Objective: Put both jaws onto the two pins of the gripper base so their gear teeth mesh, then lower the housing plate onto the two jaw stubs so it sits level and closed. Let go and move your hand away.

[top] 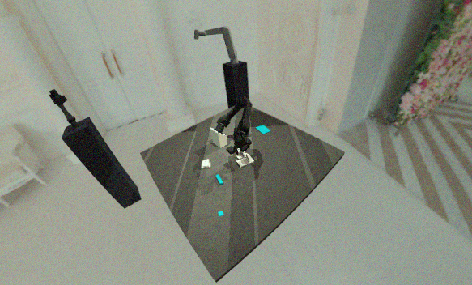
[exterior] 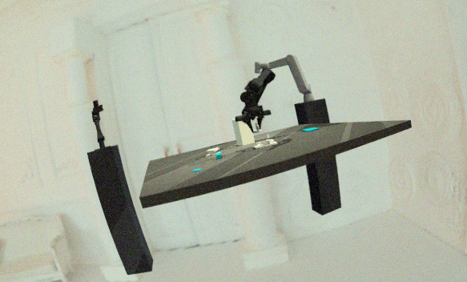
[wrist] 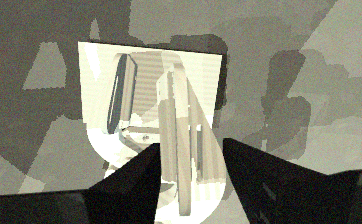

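Note:
The white gripper base (top: 246, 161) (wrist: 91, 112) lies on the table. One jaw (wrist: 128, 95) stands over its left part in the wrist view. My gripper (top: 239, 151) (exterior: 256, 129) (wrist: 191, 148) is shut on the other jaw (wrist: 183, 150), a long pale piece that is upright between the fingertips. In the wrist view it overlaps the right part of the base. In the exterior view the fingertips are above the base. The pins and any meshing of teeth are hidden. A small white part (top: 206, 163) (exterior: 212, 151), perhaps the housing plate, lies apart on the table.
A cream block (top: 219, 138) (exterior: 244, 134) stands close beside the gripper, by the arm. A cyan bar (top: 219, 179) (exterior: 219, 155), a small cyan square (top: 220, 213) and a larger cyan square (top: 262, 129) (exterior: 310, 129) are on the dark table. Two black pedestals with other arms stand beyond the table's edges.

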`<state>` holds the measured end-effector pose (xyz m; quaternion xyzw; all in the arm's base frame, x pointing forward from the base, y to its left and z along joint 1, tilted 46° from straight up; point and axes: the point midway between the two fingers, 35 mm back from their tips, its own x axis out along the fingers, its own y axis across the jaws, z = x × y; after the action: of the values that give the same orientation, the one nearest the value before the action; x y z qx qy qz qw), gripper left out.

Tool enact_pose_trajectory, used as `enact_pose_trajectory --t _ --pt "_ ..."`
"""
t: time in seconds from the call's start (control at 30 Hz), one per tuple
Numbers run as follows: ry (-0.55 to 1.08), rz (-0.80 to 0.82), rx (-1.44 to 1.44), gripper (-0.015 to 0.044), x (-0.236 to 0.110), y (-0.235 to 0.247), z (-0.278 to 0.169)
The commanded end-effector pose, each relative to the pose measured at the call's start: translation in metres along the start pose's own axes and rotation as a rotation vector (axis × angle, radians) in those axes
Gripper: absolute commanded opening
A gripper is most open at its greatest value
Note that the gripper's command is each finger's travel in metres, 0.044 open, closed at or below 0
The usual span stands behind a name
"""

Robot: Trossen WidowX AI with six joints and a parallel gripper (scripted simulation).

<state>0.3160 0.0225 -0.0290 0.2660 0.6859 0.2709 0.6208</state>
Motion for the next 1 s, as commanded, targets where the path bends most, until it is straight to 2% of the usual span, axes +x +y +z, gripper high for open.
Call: enact_pose_trajectory --t 0.0,0.97 --pt "0.0 0.005 0.004 0.0134 0.0001 0.0013 0.0" --pt "0.0 0.005 0.003 0.0134 0.0042 0.0013 0.0003"
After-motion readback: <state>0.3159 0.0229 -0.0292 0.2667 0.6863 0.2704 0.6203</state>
